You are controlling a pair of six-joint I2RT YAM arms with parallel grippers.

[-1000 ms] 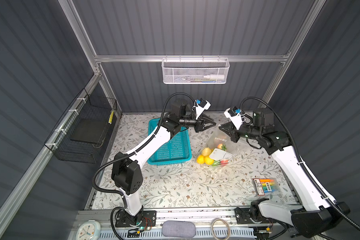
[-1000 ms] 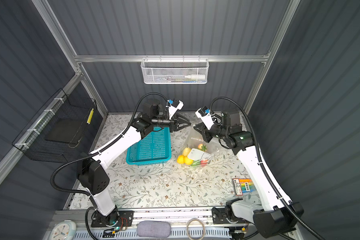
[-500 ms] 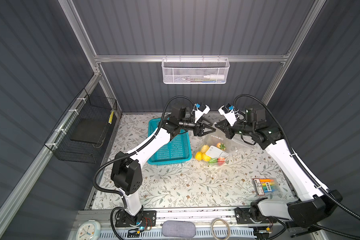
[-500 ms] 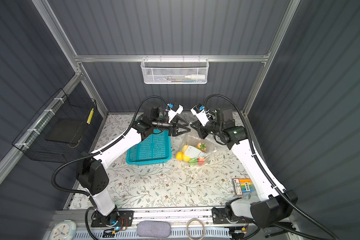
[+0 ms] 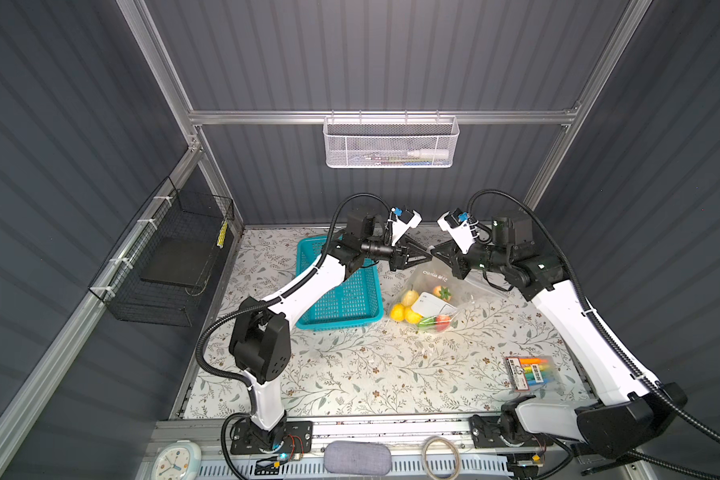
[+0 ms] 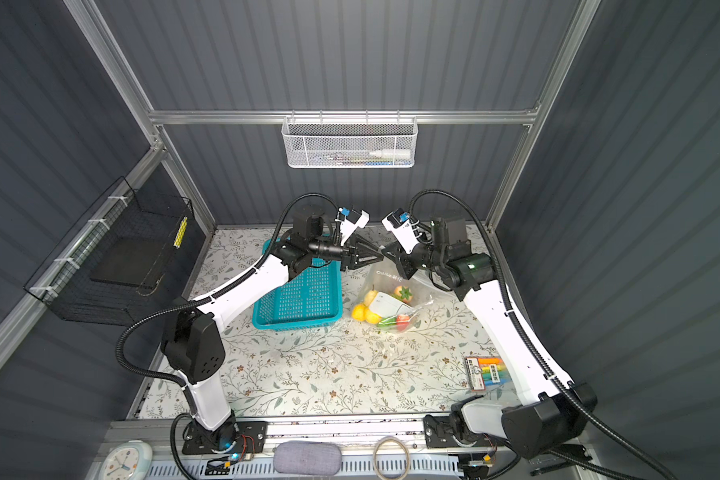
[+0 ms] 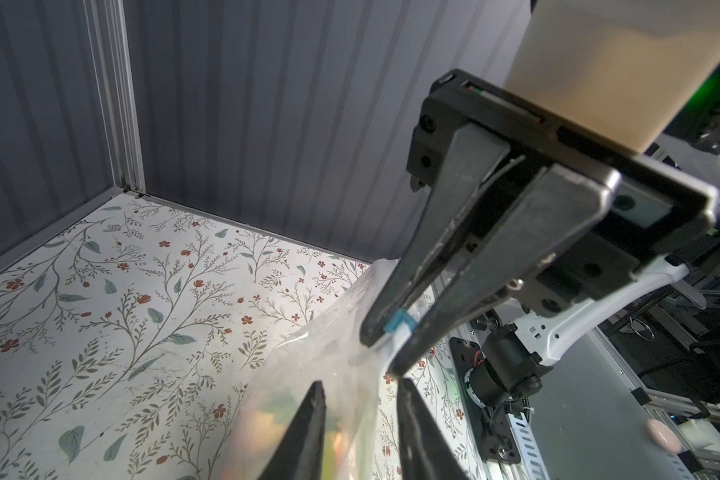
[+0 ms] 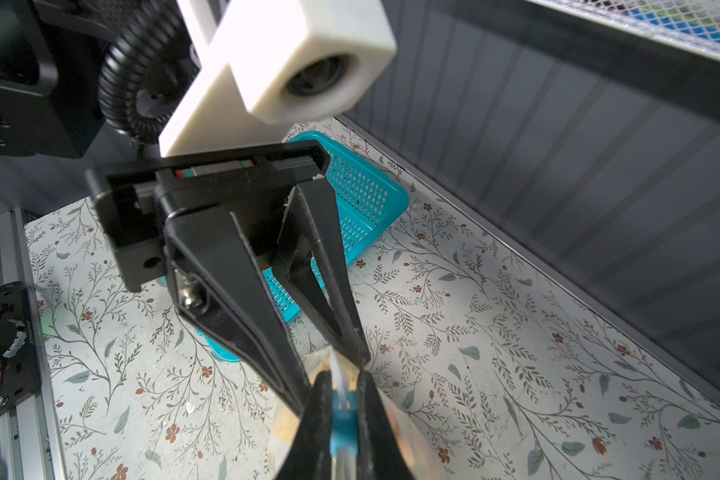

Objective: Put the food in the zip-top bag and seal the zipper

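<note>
Two arms meet over the back of the bench [image 5: 350, 374], fingertip to fingertip. There is one zip-top bag [image 5: 466, 291], just right of the one teal basket [image 5: 341, 322] and not touching it. Its belly rests on the bench and its top corner is drawn up to the two grippers.

The right gripper [image 7: 385, 353] is clenched on the zipper [image 7: 395, 323], with the light-blue slider pinched between its fingers; its own wrist view shows the same. The fingers of the left gripper [image 7: 360, 384] stand a little apart, with the bag's film in the gap just below the slider. Whether they press on it I cannot tell.

All the food [image 5: 398, 311] I can see is inside the bag. I count six pieces in both top views:
- three yellow
- one orange-red with a green top
- one green
- one red

The one white label [image 5: 431, 303] lies over the middle of the heap, so more pieces may sit under it. In the left wrist view the food is only a coloured blur behind the film.

The crinkled film and the fingers hide the strip along the bag's mouth, so how far it is closed cannot be made out. The left arm covers one corner of the teal basket. One pack of markers [image 5: 531, 372] lies well apart, near the right arm's base.
</note>
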